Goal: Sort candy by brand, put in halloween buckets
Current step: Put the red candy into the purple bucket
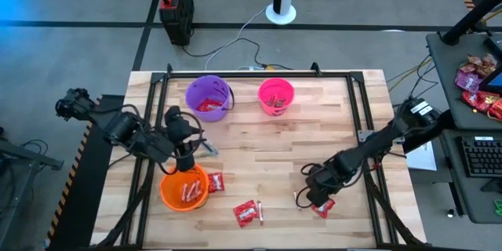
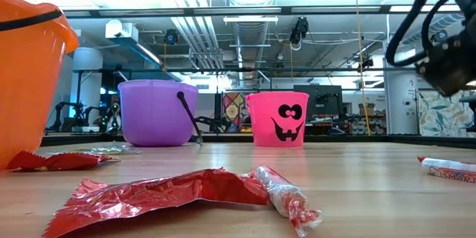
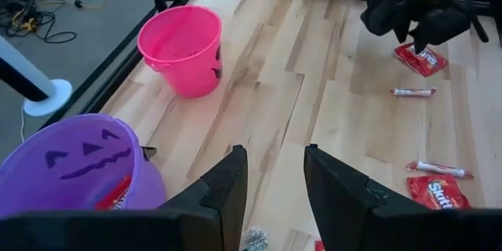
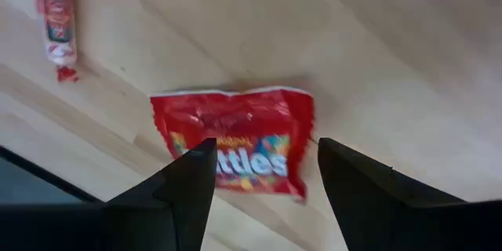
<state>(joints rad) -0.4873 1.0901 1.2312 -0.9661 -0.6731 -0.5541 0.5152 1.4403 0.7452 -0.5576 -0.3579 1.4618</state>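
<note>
Left gripper (image 1: pixel 188 159): held above the orange bucket (image 1: pixel 185 188), fingers (image 3: pixel 227 192) spread apart with nothing between them.

Orange bucket: round pail at the near left of the table (image 1: pixel 267 145); several thin tan sticks are seen lying inside.

Purple bucket (image 1: pixel 209 97): round pail with a carved-face print and thin dark handle, at the far left; red packets are visible inside.

Red packet (image 1: pixel 213 181): small, squarish, lying just beside the orange bucket.

Red packet (image 1: pixel 246 214): crinkled, white print, near the table's front edge, with a thin pale stick (image 1: pixel 261 212) just beside it.

Pink bucket (image 1: pixel 276 96): hot pink, black grinning face on its side, at the far middle, well apart from the purple one; contents are too small to identify.

Right gripper (image 1: pixel 312 197): lowered over a red packet (image 4: pixel 235 140) at the near right, fingers spread on either side of it, not closed on it. A wrapped stick (image 4: pixel 55 16) lies nearby.
</note>
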